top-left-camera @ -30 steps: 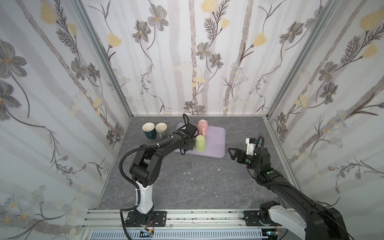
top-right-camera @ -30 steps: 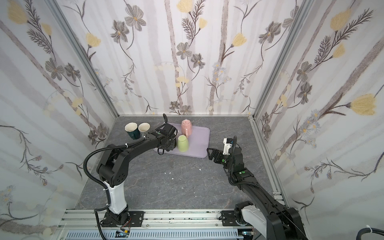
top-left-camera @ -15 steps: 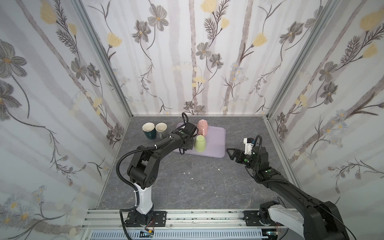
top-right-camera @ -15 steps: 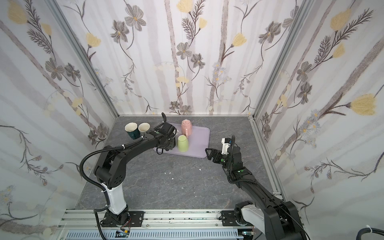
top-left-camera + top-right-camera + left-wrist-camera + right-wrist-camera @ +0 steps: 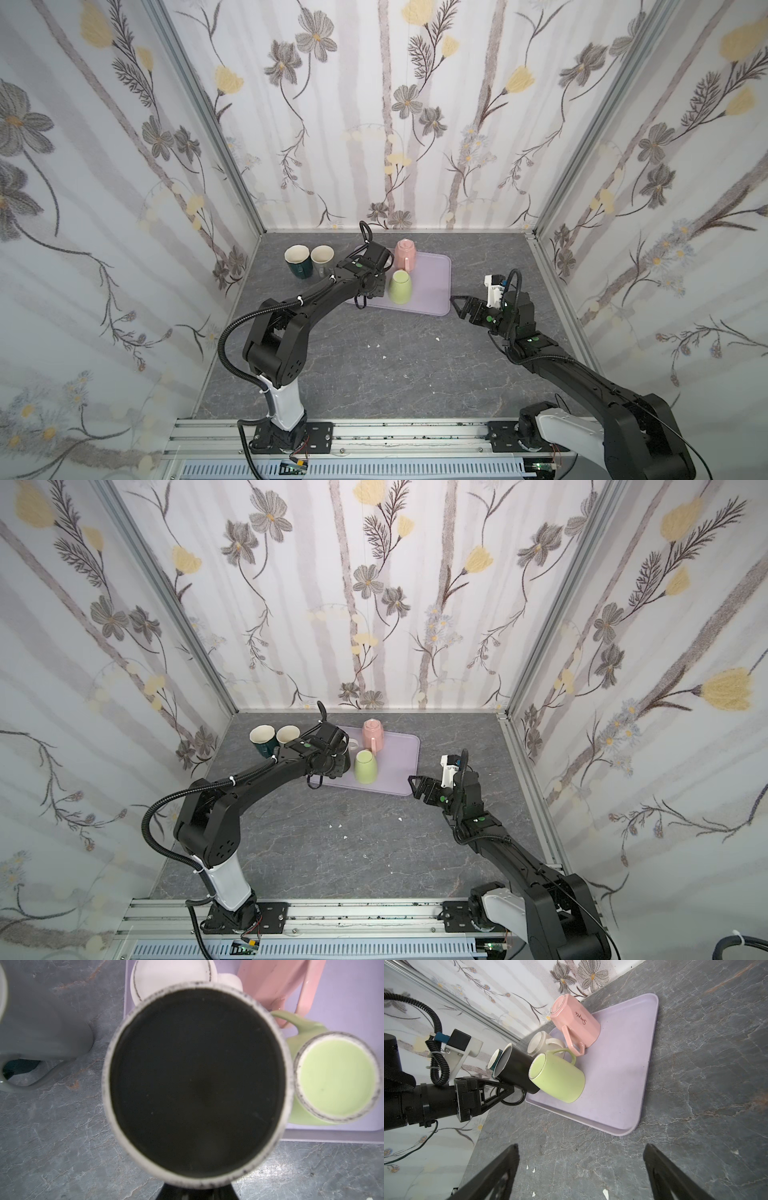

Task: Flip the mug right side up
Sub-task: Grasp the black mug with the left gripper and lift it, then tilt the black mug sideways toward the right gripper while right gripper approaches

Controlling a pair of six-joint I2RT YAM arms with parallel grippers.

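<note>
Left gripper (image 5: 508, 1093): clamped on the handle of the black mug (image 5: 517, 1068).
Black mug: body just past the fingertips, upside down, base (image 5: 195, 1084) facing the left wrist camera, at the edge of the lilac tray (image 5: 623, 1084). Whether it is lifted cannot be told.
Beside the held mug: green mug (image 5: 560, 1078) on the side away from the gripper, contact unclear. White mug (image 5: 542, 1045) and pink mug (image 5: 575, 1022) sit farther off, inverted on the tray.
Right gripper (image 5: 581, 1167): jaws spread wide, holding nothing, over the table (image 5: 695, 1064), tray corner ahead of it, black mug well apart.
</note>
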